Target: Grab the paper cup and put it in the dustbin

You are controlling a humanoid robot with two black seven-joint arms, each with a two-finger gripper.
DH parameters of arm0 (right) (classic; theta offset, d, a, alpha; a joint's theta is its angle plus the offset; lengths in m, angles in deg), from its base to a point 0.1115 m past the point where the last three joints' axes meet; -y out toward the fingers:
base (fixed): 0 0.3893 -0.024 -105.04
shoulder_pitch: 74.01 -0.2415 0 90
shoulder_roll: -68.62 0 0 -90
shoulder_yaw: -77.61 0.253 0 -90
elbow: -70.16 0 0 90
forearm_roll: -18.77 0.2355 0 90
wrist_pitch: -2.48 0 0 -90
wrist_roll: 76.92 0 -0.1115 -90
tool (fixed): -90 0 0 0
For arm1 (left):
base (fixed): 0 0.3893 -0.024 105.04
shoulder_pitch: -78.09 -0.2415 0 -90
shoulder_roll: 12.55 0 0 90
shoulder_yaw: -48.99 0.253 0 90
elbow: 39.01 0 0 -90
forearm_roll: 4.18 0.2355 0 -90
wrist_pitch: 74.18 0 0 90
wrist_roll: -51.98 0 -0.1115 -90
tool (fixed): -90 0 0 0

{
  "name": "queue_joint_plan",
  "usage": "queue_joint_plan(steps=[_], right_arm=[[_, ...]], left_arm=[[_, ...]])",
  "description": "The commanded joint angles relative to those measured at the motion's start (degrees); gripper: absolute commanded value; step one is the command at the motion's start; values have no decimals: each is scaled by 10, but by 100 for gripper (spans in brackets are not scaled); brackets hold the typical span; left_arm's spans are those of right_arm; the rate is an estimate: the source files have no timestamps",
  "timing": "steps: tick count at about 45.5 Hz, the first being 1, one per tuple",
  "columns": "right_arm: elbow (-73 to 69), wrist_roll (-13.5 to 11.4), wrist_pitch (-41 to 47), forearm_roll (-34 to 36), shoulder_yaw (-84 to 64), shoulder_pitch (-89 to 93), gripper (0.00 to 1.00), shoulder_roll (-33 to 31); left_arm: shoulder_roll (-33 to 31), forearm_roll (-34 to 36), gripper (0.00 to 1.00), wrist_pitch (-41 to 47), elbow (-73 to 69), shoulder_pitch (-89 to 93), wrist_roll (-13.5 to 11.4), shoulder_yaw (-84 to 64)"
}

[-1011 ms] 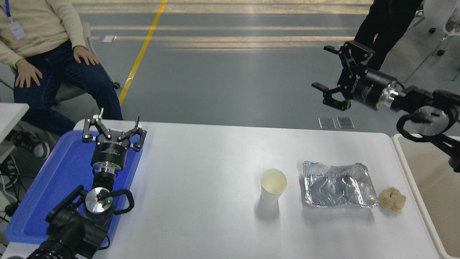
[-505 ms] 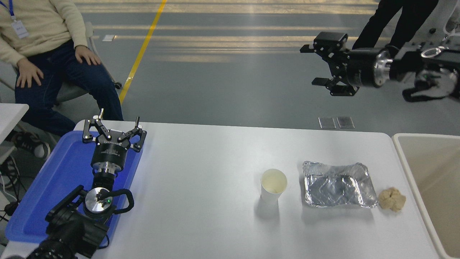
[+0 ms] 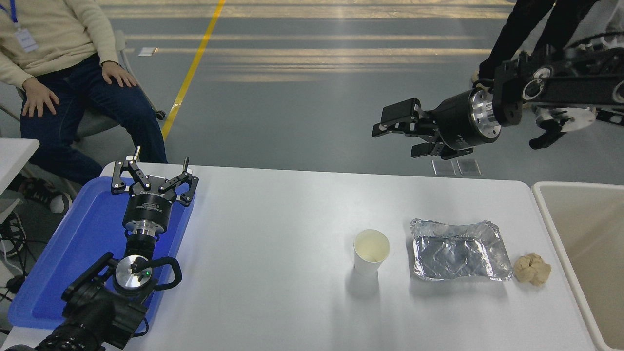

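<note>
The white paper cup (image 3: 371,251) stands upright near the table's middle, its cream inside showing. The beige dustbin (image 3: 556,225) sits off the table's right edge, partly cut by the picture. My right gripper (image 3: 396,134) hangs open high in the air beyond the table's far edge, up and slightly right of the cup, with nothing between its fingers. My left gripper (image 3: 157,168) is parked open over the blue tray at the lower left.
A silver foil tray (image 3: 457,250) lies just right of the cup, with a tan paper ball (image 3: 532,269) beyond it toward the dustbin. A flat blue tray (image 3: 63,258) sits at the left. A seated person (image 3: 63,73) is at the far left; another stands at the top right.
My right arm has swung up and then leftward and down, bringing the open gripper closer to the table's far edge. Cup, foil tray and left arm have not moved.
</note>
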Motion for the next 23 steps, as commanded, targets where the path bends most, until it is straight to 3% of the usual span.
queue_joint_plan(steps=[1, 23], right_arm=[[-43, -1, 13, -14, -81, -29, 100, 71], [-149, -5, 42, -17, -251, -104, 100, 97]], left_arm=[[0, 0, 100, 0, 0, 0, 0, 0], [3, 1, 100, -1, 0, -1, 2, 0]])
